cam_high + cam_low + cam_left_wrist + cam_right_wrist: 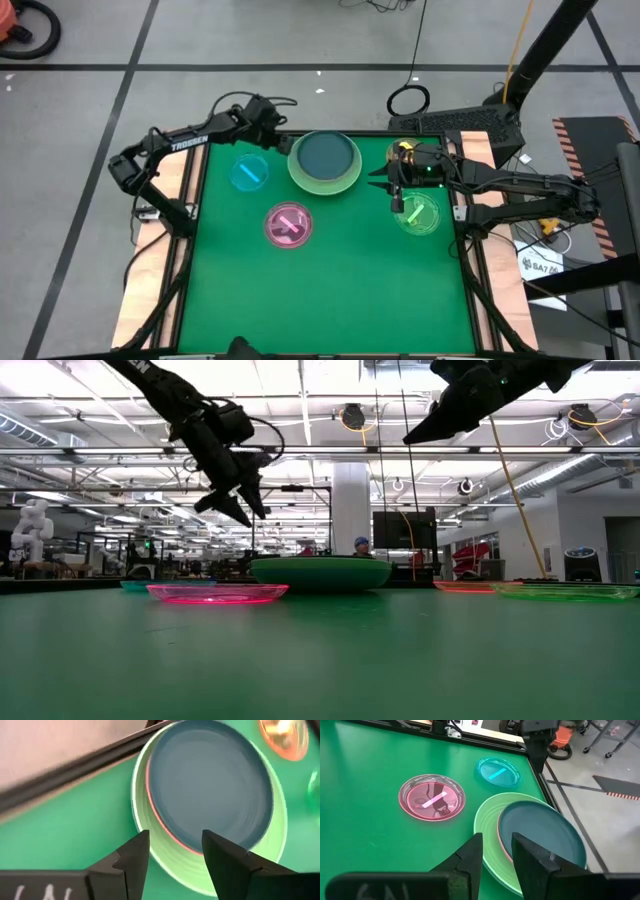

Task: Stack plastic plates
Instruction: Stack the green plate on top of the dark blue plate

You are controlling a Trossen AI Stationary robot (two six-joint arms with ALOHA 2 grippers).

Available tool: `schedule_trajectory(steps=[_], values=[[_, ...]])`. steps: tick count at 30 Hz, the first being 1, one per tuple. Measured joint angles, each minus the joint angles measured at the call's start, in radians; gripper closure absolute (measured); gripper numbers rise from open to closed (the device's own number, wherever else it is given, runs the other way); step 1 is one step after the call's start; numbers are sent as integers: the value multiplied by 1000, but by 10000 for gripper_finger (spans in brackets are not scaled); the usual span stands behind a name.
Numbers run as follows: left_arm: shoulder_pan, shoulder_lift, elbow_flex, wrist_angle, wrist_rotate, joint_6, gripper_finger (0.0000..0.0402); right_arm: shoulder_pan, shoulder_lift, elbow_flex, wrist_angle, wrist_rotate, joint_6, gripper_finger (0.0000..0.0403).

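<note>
A stack of large plates (325, 162) lies near the table's far edge: light green (165, 860) at the bottom, pink (159, 815) showing as a thin rim, dark teal (540, 837) on top. No pale teal plate shows in the stack. Small translucent plates lie flat around it: blue (249, 172), magenta (288, 224), green (417, 213), and orange (400, 152) partly under my right arm. My left gripper (175, 850) hangs open above the stack's far-left rim. My right gripper (497, 845) is open, raised right of the stack.
Green mat (330, 290) has free room across its near half. The table's dark frame edge (75, 775) runs just beyond the stack. A cable loop (408, 100) and floor gear lie beyond the far edge; the workshop shows behind in the low view.
</note>
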State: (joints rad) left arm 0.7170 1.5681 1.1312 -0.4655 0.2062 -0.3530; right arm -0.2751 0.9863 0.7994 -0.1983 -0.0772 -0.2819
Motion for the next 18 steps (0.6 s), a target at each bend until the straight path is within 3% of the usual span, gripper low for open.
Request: schedule_trajectory(steps=[6, 12, 18], values=[[-151, -75, -56, 76, -58, 249, 215, 0, 0, 0, -38, 2, 142, 303], [-296, -207, -252, 244, -151, 279, 215, 17, 39, -8, -83, 6, 417, 303], [-363, -402, -462, 519, -241, 281, 215, 82, 122, -19, -113, 4, 673, 303]])
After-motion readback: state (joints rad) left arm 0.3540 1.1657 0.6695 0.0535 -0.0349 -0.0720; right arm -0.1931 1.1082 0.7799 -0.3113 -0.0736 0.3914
